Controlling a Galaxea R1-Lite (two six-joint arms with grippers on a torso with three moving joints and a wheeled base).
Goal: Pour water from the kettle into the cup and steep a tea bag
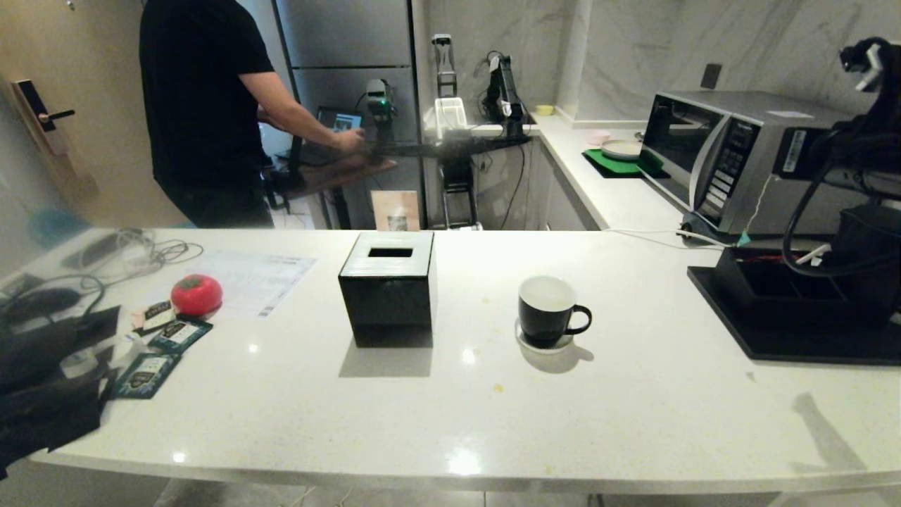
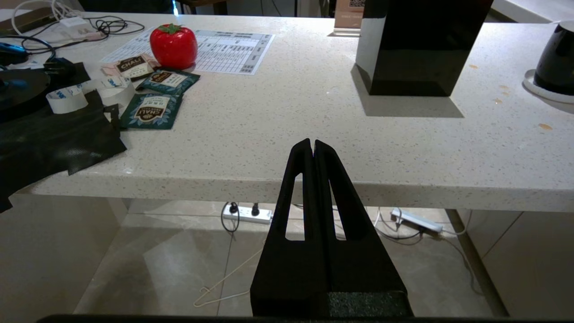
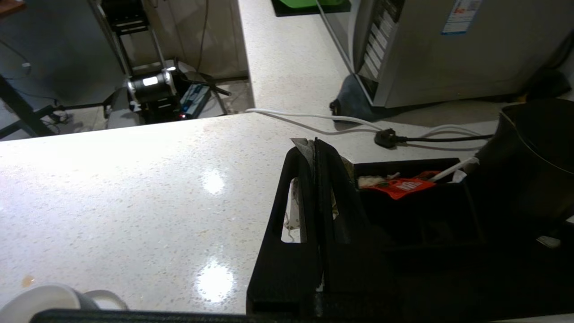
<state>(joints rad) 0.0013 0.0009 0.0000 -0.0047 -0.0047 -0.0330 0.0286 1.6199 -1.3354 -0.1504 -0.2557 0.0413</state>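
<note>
While one cup [image 1: 547, 310] stands on the counter [image 1: 493, 408] beside one black box [image 1: 388, 296], the right gripper [image 3: 315, 142], jaws pressed together, pinches one pale tea bag [image 3: 304, 150] above the tray [image 3: 430, 211]; the left gripper [image 2: 312, 144] hangs closed, empty, above the counter edge. Two teal sachets [image 1: 171, 336] lie at left.

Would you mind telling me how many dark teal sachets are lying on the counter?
2: one teal sachet just before the red tomato, another nearer the counter's edge. More may be hidden.

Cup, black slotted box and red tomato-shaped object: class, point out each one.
cup [image 1: 545, 318], head view, on its black outer wall
black slotted box [image 1: 387, 303], head view, on its front face
red tomato-shaped object [image 2: 173, 45], left wrist view, on its red body
</note>
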